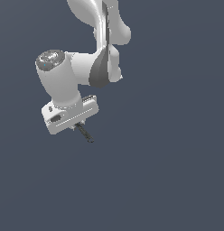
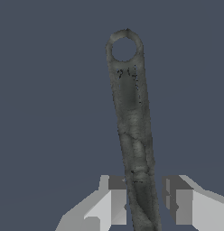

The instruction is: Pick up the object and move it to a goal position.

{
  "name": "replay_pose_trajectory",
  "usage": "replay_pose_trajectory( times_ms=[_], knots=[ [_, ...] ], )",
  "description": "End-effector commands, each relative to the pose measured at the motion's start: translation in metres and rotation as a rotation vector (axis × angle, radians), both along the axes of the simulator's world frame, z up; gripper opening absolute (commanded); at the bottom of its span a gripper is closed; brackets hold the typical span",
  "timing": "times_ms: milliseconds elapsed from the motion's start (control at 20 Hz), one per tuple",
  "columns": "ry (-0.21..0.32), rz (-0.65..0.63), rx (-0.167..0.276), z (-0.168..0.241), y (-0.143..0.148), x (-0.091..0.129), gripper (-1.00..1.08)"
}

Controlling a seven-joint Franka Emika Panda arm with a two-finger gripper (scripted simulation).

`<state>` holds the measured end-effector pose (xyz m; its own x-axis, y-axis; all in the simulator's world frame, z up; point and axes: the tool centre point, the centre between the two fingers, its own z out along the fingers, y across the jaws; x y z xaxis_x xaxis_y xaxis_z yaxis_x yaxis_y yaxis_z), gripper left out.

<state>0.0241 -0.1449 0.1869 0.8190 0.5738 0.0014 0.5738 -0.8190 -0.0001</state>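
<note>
In the exterior view, the white, rounded Panda arm (image 1: 93,67) comes down from the upper edge of the picture and bends toward the exterior view's left, ending in a blocky white tool (image 1: 77,125) that points downward and slightly toward the exterior view's right. A small, thin, dark grey-black wrench-like object (image 1: 85,134) sticks out from under the tool's body, slanting down toward the exterior view's right. Its upper end is hidden by the tool; its lower end stands free against the plain dark blue-grey background (image 1: 168,171). The fingers themselves are too small and too hidden here to make out, and no edge of a counter can be told apart from the flat backdrop.

In the wrist view, the same object (image 2: 132,122) appears as a long, slim, mottled grey shaft with a ring-shaped head at its far end, the hole in the ring showing the blue-grey background through it. The shaft runs between the two light grey fingers (image 2: 114,200) of the tool (image 2: 145,203). One finger lies right against the shaft; the other shows a narrow dark gap beside it, so whether the tool truly grips the object, I cannot tell.
</note>
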Motion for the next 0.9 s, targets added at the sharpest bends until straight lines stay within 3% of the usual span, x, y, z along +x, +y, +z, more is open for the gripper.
replay_pose_trajectory(
  times_ms=[0, 850],
  knots=[
    [0.000, 0.000, 0.000, 0.028, -0.008, 0.003, -1.00],
    [0.001, -0.001, 0.000, 0.179, -0.051, 0.027, -1.00]
  ],
)
